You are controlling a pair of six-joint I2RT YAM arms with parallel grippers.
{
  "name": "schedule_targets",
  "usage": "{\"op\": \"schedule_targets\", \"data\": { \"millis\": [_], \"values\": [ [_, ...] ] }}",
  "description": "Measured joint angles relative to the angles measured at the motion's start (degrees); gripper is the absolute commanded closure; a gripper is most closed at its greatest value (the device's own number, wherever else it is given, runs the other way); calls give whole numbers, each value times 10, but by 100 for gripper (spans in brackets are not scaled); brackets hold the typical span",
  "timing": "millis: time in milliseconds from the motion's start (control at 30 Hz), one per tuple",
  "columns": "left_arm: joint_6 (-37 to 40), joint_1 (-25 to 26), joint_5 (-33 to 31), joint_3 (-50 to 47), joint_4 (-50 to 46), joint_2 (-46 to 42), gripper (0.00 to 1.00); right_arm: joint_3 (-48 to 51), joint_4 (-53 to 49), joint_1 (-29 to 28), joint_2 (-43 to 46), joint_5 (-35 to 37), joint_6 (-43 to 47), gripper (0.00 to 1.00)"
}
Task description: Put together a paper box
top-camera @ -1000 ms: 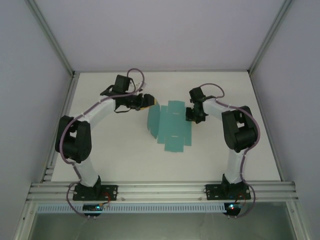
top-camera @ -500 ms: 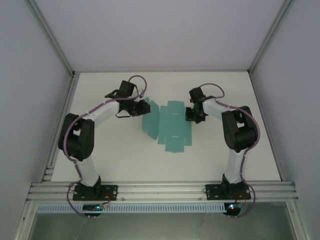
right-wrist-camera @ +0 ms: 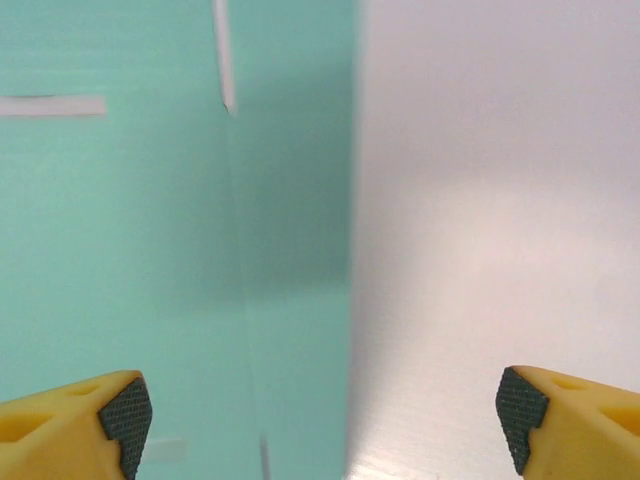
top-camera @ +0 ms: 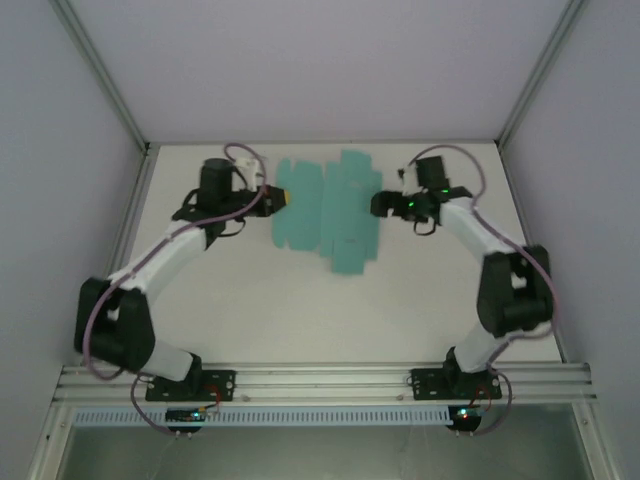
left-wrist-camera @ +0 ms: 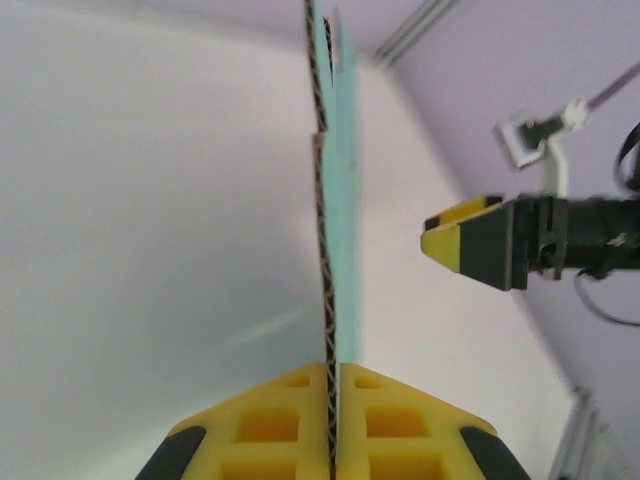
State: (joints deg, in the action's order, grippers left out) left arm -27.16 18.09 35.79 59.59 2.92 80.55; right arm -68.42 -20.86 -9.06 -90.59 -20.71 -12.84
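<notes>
Left hand [top-camera: 276,197] has just clamped shut on the left edge of the paper box [top-camera: 328,212]. Right hand [top-camera: 384,205] has let go, fingers [right-wrist-camera: 112,412] spread wide, holding nothing. The box is still a flat teal blank and has moved toward 12 o'clock, its left edge lifted off the worktop [top-camera: 300,310]. I read this as a handover to the left hand, with folding not started. The blank runs out at 3 o'clock from the left hand. Its right edge lies under the right hand's open jaws, body at 9 o'clock.

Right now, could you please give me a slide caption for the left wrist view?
Left tool shut on the flat teal die-cut paper sheet at its edge, right tool near its far side.
</notes>
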Motion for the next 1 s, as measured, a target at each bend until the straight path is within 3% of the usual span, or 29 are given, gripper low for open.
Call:
{"op": "schedule_targets", "data": {
  "millis": [167, 267, 400, 467, 600, 733, 833, 1000],
  "values": [
    [-78, -64, 88, -33, 200, -55, 100, 23, 108, 76, 125, -174, 2, 1],
    [-148, -76, 143, -47, 321, -47, 100, 24, 156, 83, 129, -267, -7, 4],
    [-203, -75, 196, -47, 392, -35, 100, 28, 203, 87, 105, -345, -34, 8],
    [-222, -75, 211, -47, 412, -35, 100, 30, 227, 90, 95, -369, -49, 15],
    [-245, -75, 226, -47, 438, -35, 100, 30, 275, 97, 87, -409, -89, 47],
    [-248, -75, 222, -59, 436, -40, 100, 34, 346, 107, 85, -445, -143, 67],
    [-245, -76, 213, -66, 422, -44, 100, 39, 401, 115, 79, -470, -186, 74],
    [-243, -76, 201, -66, 407, -48, 100, 48, 468, 117, 66, -501, -240, 74]
  ]
}}
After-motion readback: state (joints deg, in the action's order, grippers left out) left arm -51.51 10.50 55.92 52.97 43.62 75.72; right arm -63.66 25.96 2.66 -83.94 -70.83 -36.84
